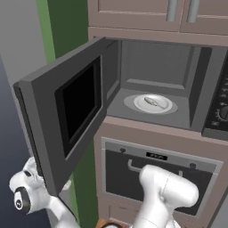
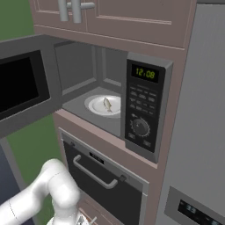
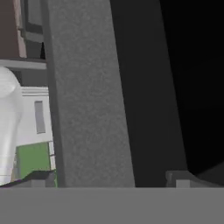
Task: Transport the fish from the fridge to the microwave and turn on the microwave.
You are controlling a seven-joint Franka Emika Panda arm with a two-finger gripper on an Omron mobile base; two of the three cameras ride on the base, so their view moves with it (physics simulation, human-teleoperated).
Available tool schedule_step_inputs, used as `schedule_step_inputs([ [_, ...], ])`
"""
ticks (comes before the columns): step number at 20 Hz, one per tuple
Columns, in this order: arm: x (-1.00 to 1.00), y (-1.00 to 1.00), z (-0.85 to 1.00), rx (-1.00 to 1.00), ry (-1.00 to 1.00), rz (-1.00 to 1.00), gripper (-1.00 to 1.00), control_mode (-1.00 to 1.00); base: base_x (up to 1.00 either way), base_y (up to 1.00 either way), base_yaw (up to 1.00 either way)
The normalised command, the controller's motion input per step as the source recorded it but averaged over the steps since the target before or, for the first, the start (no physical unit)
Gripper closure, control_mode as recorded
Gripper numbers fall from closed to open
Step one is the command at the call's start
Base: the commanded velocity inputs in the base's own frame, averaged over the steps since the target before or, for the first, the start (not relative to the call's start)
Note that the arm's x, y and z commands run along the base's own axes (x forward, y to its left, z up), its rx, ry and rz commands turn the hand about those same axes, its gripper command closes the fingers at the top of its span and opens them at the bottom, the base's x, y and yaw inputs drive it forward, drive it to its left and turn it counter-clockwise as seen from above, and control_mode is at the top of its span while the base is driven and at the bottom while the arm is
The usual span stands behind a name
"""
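Fish [image 1: 152,102]: lies on the white plate [image 1: 164,105] inside the microwave [image 2: 147,107]. Door [image 1: 67,111]: swung wide open. Arm: folded low, hand behind the door's lower outer edge. Gripper [image 3: 107,177]: fingertips spread apart, door's grey frame close ahead; holds nothing.

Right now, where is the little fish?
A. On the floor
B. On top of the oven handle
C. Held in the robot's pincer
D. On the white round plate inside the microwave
D: the fish lies on the white round plate inside the microwave, whose door stands wide open.
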Motion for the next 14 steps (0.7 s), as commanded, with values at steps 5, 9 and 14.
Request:
schedule_step_inputs([
  [5,-0.15,-0.77,0.5,0.38,-0.14,0.0,-1.0,-1.0,0.0,0.0,0.0],
  [9,-0.4,-0.98,0.45,0.4,-0.15,0.0,-1.0,-1.0,0.0,0.0,0.0],
  [14,-0.28,-1.0,0.47,0.39,-0.14,0.0,-1.0,-1.0,0.0,0.0,0.0],
])
